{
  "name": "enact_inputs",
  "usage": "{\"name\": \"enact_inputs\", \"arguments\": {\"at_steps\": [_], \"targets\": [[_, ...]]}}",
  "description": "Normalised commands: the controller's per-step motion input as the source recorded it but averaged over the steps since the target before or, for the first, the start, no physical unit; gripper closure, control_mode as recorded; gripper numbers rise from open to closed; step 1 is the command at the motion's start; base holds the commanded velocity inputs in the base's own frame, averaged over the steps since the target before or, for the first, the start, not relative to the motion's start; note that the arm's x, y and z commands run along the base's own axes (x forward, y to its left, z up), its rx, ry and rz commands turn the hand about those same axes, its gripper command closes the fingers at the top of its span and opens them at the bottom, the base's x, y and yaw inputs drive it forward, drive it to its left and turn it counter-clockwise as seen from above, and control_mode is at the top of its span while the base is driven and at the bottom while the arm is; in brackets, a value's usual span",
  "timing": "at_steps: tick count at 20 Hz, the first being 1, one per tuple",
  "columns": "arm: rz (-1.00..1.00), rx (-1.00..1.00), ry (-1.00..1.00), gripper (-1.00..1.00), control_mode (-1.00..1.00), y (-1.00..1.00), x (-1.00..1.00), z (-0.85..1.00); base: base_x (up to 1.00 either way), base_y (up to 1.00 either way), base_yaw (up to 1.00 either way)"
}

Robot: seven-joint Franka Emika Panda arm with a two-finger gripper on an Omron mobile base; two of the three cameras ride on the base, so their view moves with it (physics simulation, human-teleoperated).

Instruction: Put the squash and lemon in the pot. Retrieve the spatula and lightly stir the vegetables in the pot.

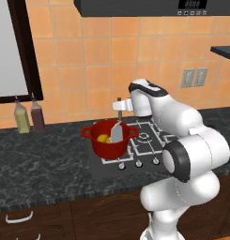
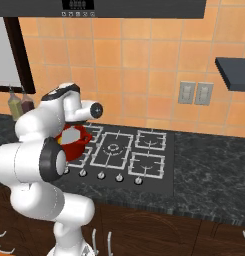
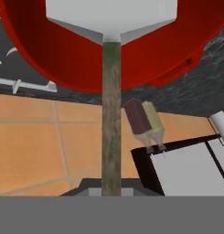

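even, bright, diffuse rendered light; source cannot be told. shadows faint. soft highlights on the arm [image 1: 191, 140]. slight softness throughout; hand view coarser, pot [image 3: 63, 59] wall shaded darker inside.

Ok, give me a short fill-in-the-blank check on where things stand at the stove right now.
1. The gripper is shut on the handle of the ____.
2. The pale blade reaches down into the red ____.
3. A bright yellow lemon lies ____ the pot.
4. Two bottles stand on the counter against the ____ wall.

Missing words: spatula; pot; inside; tiled
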Motion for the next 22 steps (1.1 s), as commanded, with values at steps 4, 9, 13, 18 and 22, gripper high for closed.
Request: {"name": "enact_inputs", "arguments": {"at_steps": [4, 9, 13, 18, 22], "targets": [[-0.13, 0.0, -0.24, 1.0, -1.0, 0.05, 0.0, 0.0, 0.0, 0.0, 0.0], [-0.15, 0.0, -0.19, 1.0, -1.0, 0.12, 0.02, 0.0, 0.0, 0.0, 0.0], [-0.09, 0.0, 0.02, 1.0, -1.0, 0.02, 0.01, 0.27, 0.0, 0.0, 0.0], [0.0, 0.0, 0.1, 1.0, -1.0, 0.0, 0.0, 0.51, 0.0, 0.0, 0.0], [0.0, 0.0, 0.12, 1.0, -1.0, -0.02, 0.0, 0.55, 0.0, 0.0, 0.0]]}}
